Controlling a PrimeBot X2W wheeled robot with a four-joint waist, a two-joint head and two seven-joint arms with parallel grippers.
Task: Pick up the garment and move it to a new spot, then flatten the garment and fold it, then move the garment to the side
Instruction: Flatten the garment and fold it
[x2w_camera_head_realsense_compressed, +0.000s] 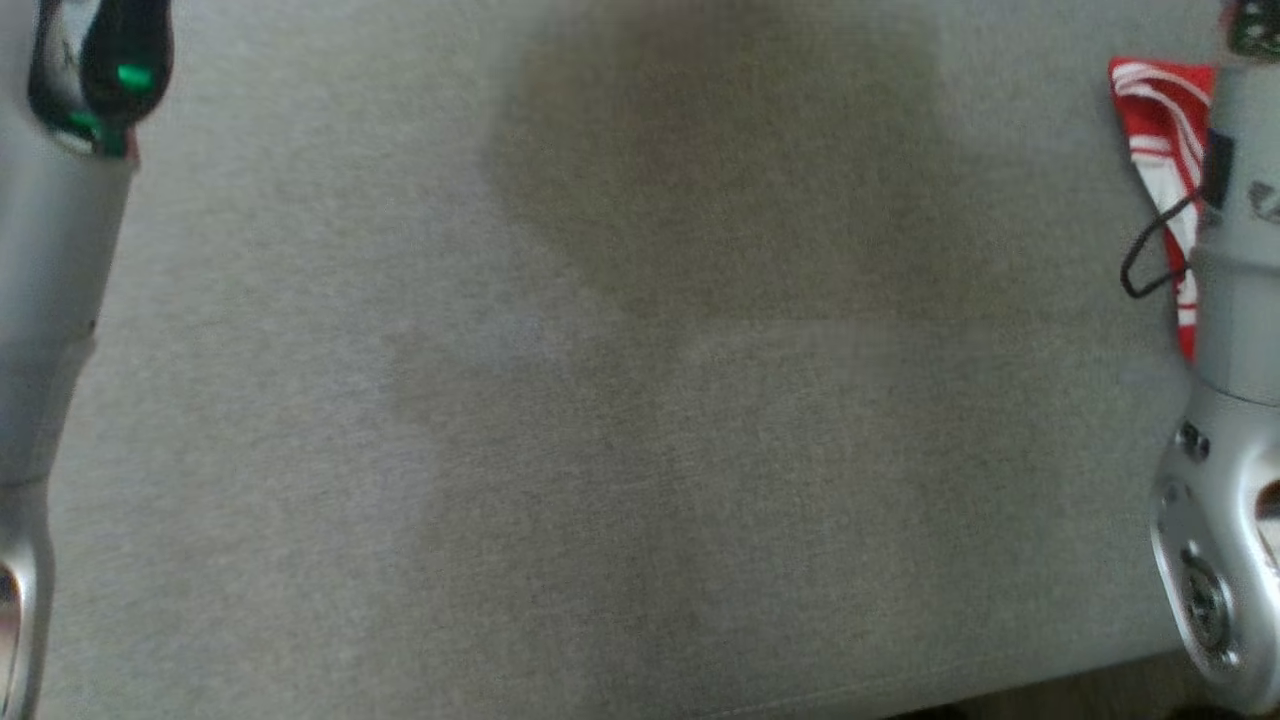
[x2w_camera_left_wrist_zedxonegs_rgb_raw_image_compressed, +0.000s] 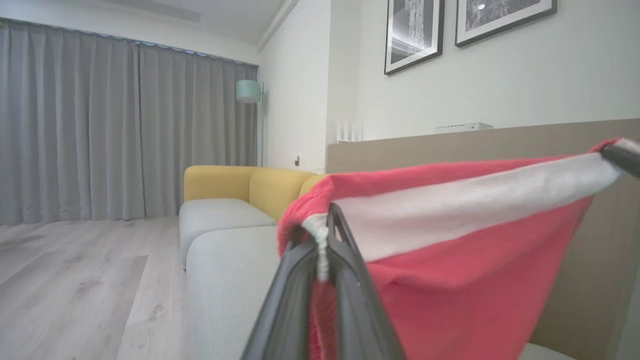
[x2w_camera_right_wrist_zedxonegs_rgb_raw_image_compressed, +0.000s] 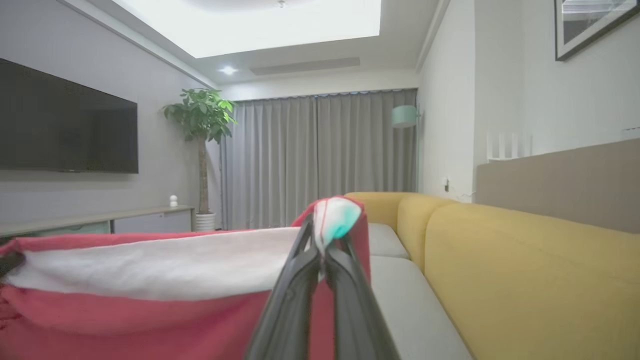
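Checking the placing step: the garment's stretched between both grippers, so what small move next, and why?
Probably lower both together onto the grey seat: left gripper and right gripper each pinch an edge of the garment, stretched taut above it.

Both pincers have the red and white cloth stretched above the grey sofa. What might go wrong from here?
1. The left pincer and right pincer each pinch just a narrow edge of the red and white fabric garment; either corner may slip free when it is lowered.
2. A black cable loop on the right forearm hangs close to another cloth in the head view and might snag it.
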